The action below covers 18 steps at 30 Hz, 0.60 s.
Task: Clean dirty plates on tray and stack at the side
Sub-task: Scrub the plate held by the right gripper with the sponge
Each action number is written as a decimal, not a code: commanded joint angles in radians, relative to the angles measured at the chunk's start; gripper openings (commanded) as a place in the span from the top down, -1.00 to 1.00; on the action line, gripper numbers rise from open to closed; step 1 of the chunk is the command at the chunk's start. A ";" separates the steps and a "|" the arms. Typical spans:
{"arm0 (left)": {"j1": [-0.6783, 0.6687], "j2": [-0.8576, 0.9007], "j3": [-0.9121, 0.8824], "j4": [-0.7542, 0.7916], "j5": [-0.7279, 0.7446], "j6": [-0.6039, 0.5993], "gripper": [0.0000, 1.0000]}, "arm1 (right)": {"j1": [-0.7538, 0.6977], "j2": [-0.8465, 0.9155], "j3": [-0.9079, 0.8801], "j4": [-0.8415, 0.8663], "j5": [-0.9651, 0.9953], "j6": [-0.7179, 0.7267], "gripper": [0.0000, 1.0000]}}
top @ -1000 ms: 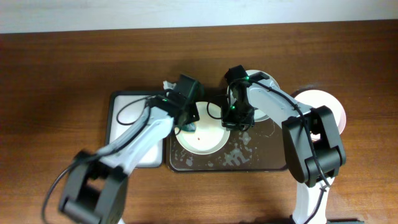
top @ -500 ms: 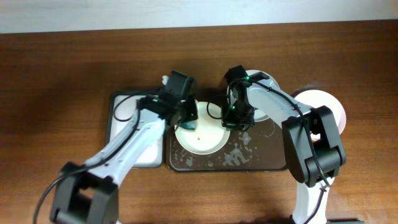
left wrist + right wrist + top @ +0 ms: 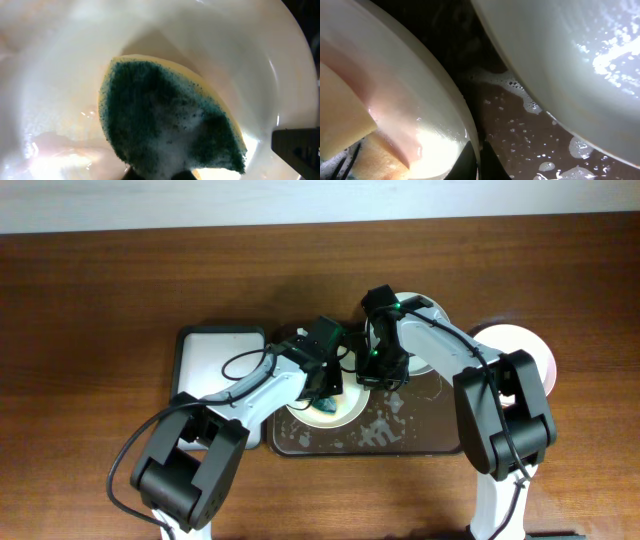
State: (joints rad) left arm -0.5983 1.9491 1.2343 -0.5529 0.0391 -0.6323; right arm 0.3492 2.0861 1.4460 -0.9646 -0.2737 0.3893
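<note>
Just right of the small white rectangular tray [image 3: 215, 350], your left gripper [image 3: 326, 392] is clamped on a yellow sponge with a green scouring face [image 3: 165, 130]. The sponge is pressed into the cream round plate [image 3: 60, 100], which sits on the foam-streaked dark brown tray [image 3: 430, 430]. Your right gripper [image 3: 479, 161] is pinched shut on that plate's rim. The rim looks soapy, so a hard scrub may slip it free, tip it, or knock the neighbouring white plate [image 3: 570, 50].

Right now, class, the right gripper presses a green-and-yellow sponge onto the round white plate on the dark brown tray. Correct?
No: the left gripper presses the green-and-yellow sponge onto the round white plate on the dark brown tray; the left wrist view shows it.
</note>
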 commanded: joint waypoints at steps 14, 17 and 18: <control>0.095 -0.092 0.098 -0.114 -0.134 0.124 1.00 | -0.003 0.002 -0.021 -0.015 0.039 0.008 0.92; 0.102 -0.184 0.100 -0.198 -0.137 0.131 1.00 | -0.003 0.002 -0.021 -0.013 0.040 0.000 0.92; 0.110 -0.215 0.100 -0.230 -0.137 0.135 1.00 | -0.003 0.002 -0.021 -0.009 0.042 -0.009 0.92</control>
State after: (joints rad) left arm -0.5060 1.8698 1.3029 -0.7280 -0.1017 -0.5365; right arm 0.3496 2.0861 1.4460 -0.9684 -0.2817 0.3901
